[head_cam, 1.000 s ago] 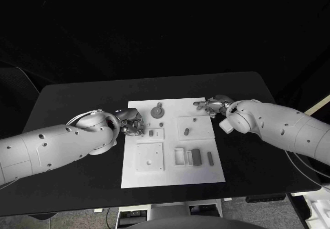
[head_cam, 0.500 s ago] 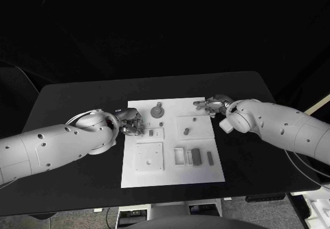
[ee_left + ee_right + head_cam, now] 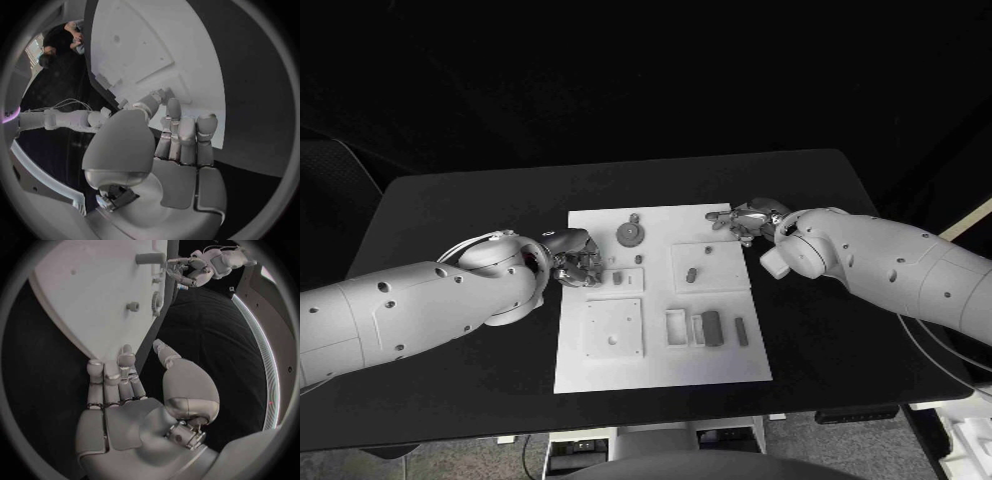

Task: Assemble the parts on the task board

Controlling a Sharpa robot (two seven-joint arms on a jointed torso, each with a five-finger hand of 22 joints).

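Observation:
The white task board (image 3: 661,365) lies mid-table with grey parts on it: a gear (image 3: 630,235), a short cylinder (image 3: 691,274), a small peg (image 3: 639,258), a small piece (image 3: 615,280) and two bars (image 3: 711,327). My left hand (image 3: 574,262) is at the board's left edge, its fingers reaching toward the small piece. In the left wrist view the left hand (image 3: 172,140) has its thumb and fingers close together over the board (image 3: 156,45); whether they pinch anything is unclear. My right hand (image 3: 744,222) rests at the board's far right corner. Its fingers (image 3: 115,377) are partly bent and hold nothing.
A raised square plate (image 3: 613,328) and a white rectangular frame (image 3: 678,327) sit on the board's near half. Black table (image 3: 473,200) surrounds the board. The right wrist view shows the left hand (image 3: 187,270) across the board (image 3: 87,295).
The left hand has edged slightly toward the board. The right hand and the parts have stayed still.

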